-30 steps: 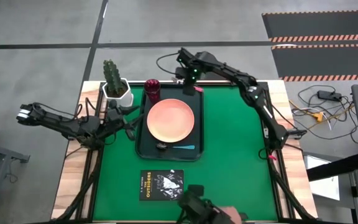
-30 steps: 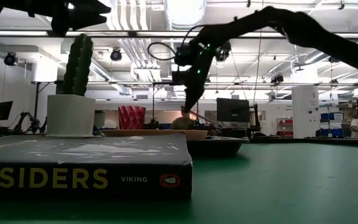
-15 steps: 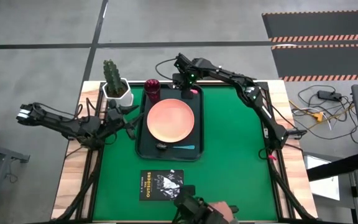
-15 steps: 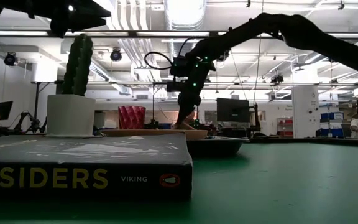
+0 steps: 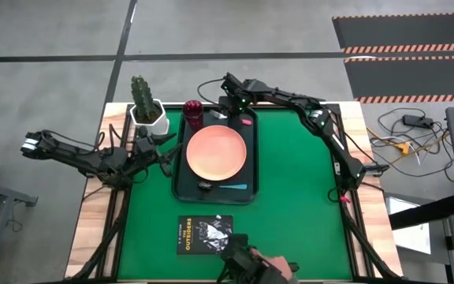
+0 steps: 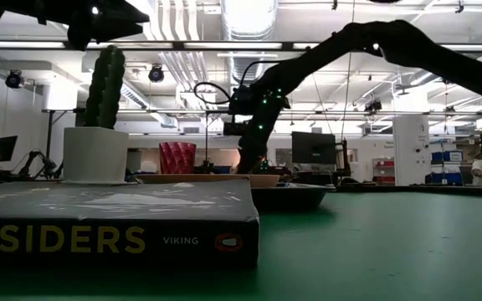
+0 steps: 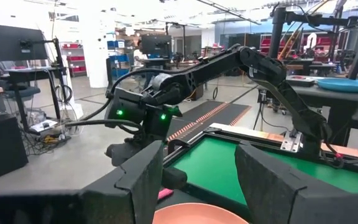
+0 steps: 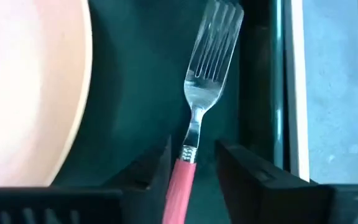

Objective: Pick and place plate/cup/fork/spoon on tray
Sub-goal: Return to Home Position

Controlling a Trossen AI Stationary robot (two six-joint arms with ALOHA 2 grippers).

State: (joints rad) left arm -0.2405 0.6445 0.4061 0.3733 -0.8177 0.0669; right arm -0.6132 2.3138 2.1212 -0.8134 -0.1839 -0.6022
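The dark tray (image 5: 178, 183) holds the peach plate (image 5: 217, 151), the maroon cup (image 5: 193, 114) at its far left corner and the teal-handled spoon (image 5: 228, 187) near its near rim. The fork (image 8: 211, 53) lies on the tray floor between the plate and the far rim, its tines toward the cup. Its red handle (image 5: 245, 121) points toward the table's right. My right gripper (image 8: 191, 171) is low over the tray's far end, open, with one finger on each side of the handle. My left gripper (image 7: 199, 180) (image 5: 162, 151) waits open and empty, left of the tray. My right gripper has the fork's red handle (image 8: 184, 177) between its fingers, which lie along the fork. A gap shows between the handle and one finger (image 8: 244, 171). I cannot tell whether the other finger (image 8: 154, 171) touches it. The fork lies flat on the tray.
A white pot with a cactus (image 5: 146, 106) stands at the far left corner beside the cup. A black book (image 5: 205, 234) lies on the green mat near the front edge. A person's hand (image 5: 278, 272) with a dark object shows at the table's near edge.
My right gripper has come down and toward the table's left, to the tray's far end, carrying the fork. The fork was clear above the tray and now lies on its floor. The person's hand at the near edge has shifted.
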